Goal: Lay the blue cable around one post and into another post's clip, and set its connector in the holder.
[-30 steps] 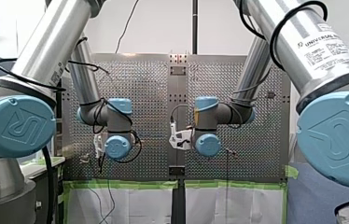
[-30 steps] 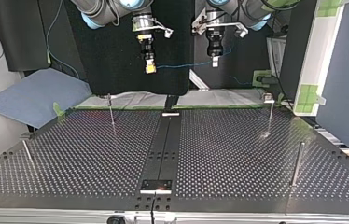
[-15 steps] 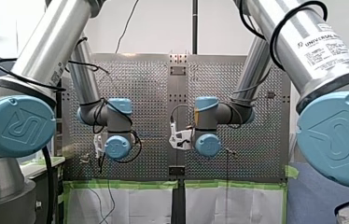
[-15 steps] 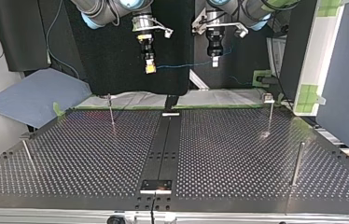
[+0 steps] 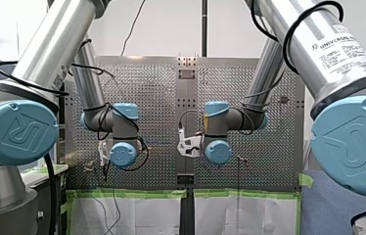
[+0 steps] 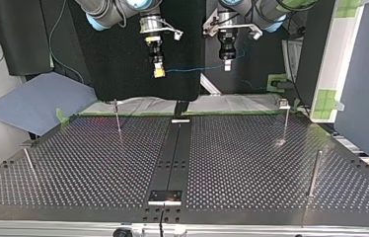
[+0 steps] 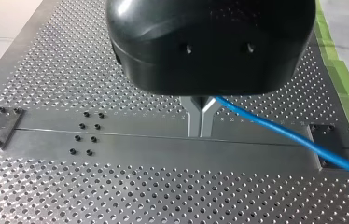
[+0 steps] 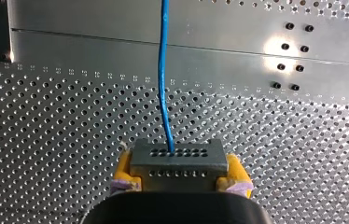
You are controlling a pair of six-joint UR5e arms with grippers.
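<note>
Blue cable strung in mid-air between the arms above the table, left jaws pressed together on it, right jaws' yellow pads pinching its grey connector, both grips hidden behind the wrists in the front view, plain in the wrist views.

My left gripper pinches the blue cable.

A silvery perforated metal table has a smooth unperforated strip down its middle (dotted with small black screws). Green tape borders one edge, meeting white sheeting. A blue-grey mat lies at the top view's left.
</note>
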